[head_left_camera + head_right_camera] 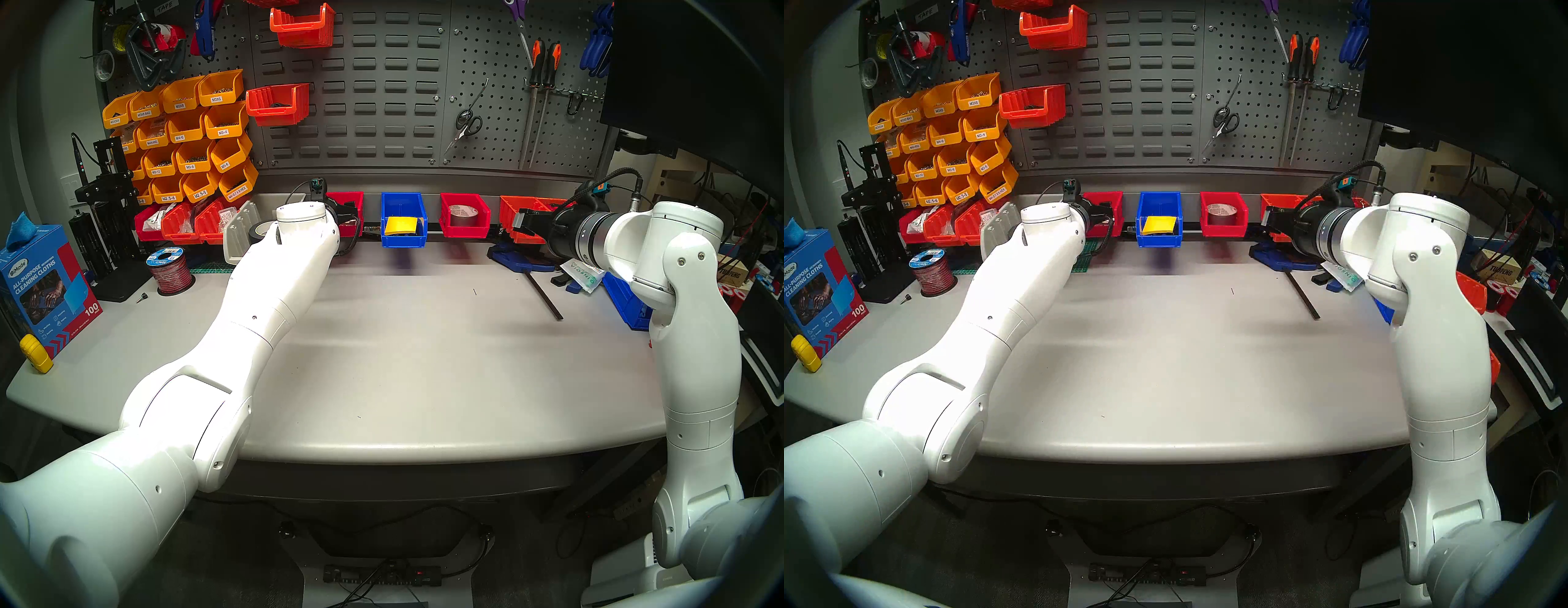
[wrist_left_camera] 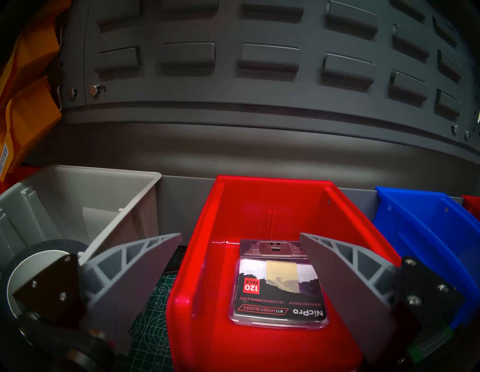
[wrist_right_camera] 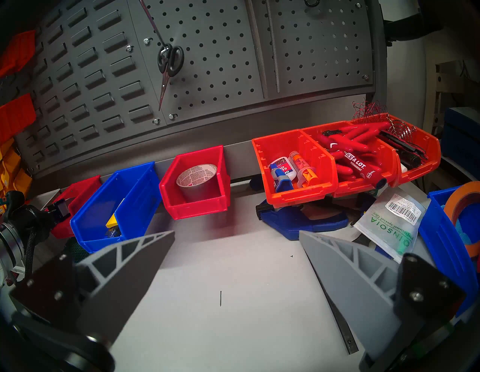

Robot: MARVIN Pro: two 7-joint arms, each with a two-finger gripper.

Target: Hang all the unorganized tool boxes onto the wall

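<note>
Left gripper (image 2: 240,262) fingers spread wide astride the left red bin (image 2: 270,215), not gripping; bin hangs on the wall (image 1: 382,85) foot strip beside the blue bin (image 1: 403,220). Right gripper (image 3: 236,259) open, idle. Release step looks done; next, back the left arm out.

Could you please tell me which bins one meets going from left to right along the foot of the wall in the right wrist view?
Left red bin → blue bin → red bin holding a tape roll → orange-red bin with glue bottles → orange-red bin with red-handled tools.
</note>
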